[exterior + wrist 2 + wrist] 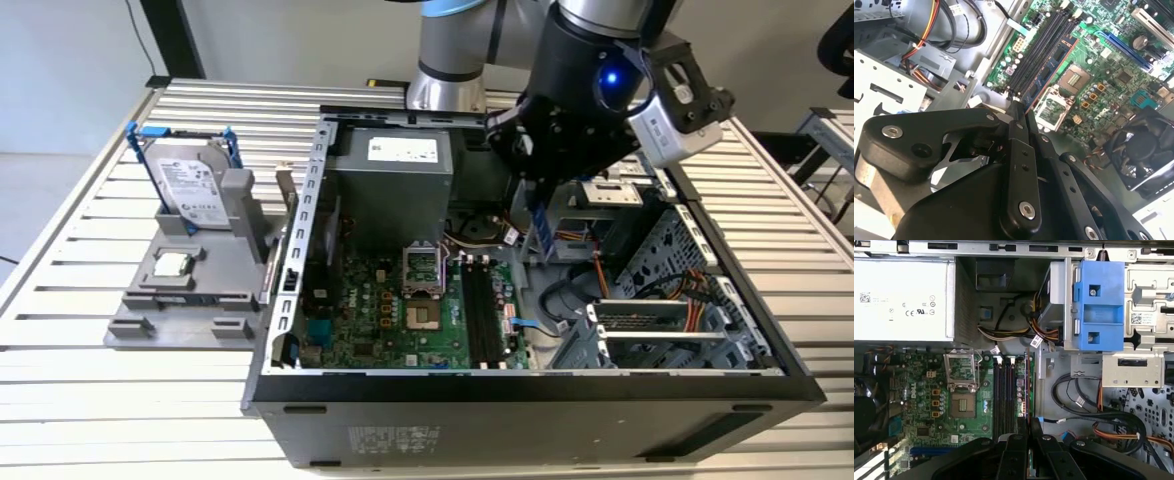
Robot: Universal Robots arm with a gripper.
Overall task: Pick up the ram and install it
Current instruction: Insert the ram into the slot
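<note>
the open computer case (pixel 534 420) lies on its side; over its green motherboard (pixel 360 330) the gripper (pixel 1018 111) is pinched tight around the ram (pixel 1054 62) (held on edge), seemingly hovering high above the black memory slots (pixel 1004 395).

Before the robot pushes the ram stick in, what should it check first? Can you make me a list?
1. The gripper is shut on the ram: ok.
2. The ram runs the same way as the memory slots in the first wrist view: ok.
3. The ram is exactly over one slot: cannot tell; it looks near the bank's edge.
4. The slots are empty: ok.
5. The slot end latches are open: cannot tell.
6. The cables lie off the slots: ok.
</note>
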